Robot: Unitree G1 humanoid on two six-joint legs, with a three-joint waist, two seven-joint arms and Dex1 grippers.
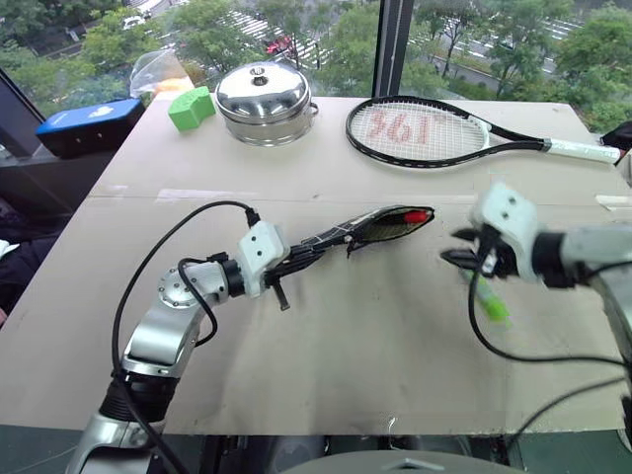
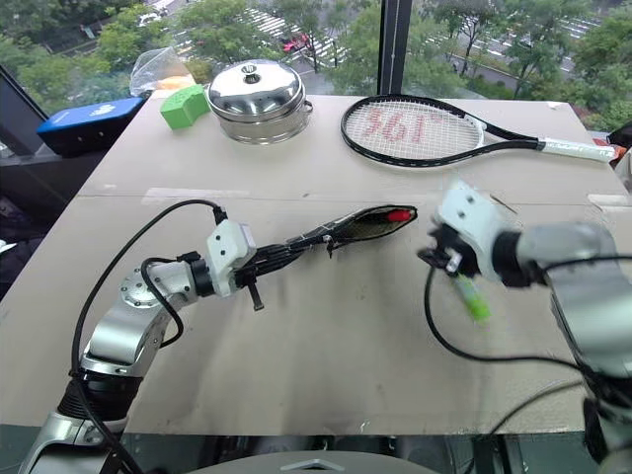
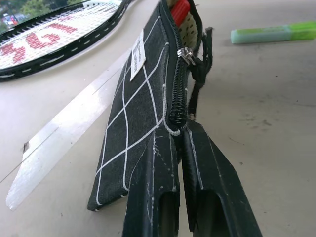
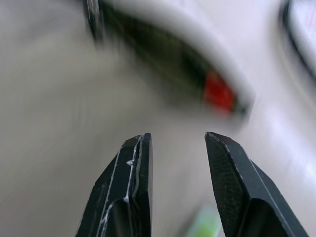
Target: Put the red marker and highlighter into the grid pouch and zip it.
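Red marker (image 1: 418, 215) mostly hidden inside grid pouch (image 1: 380, 228).

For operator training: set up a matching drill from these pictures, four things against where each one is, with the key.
Things:
1. red marker
2. highlighter
3. grid pouch
4. tennis racket

Places:
A. lying on the table below the right gripper
B. clamped at one end by the left gripper
C. far side of the table, beside the steel pot
D. red end poking from the pouch mouth

Pairs: 1-D, 2-A, 3-B, 4-C

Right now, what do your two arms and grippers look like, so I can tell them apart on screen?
Both arms are silver-grey metal with black joints, white wrist housings and looping black cables. The left gripper and right gripper each have two flat, tapered black fingers, scuffed with pale scratches.
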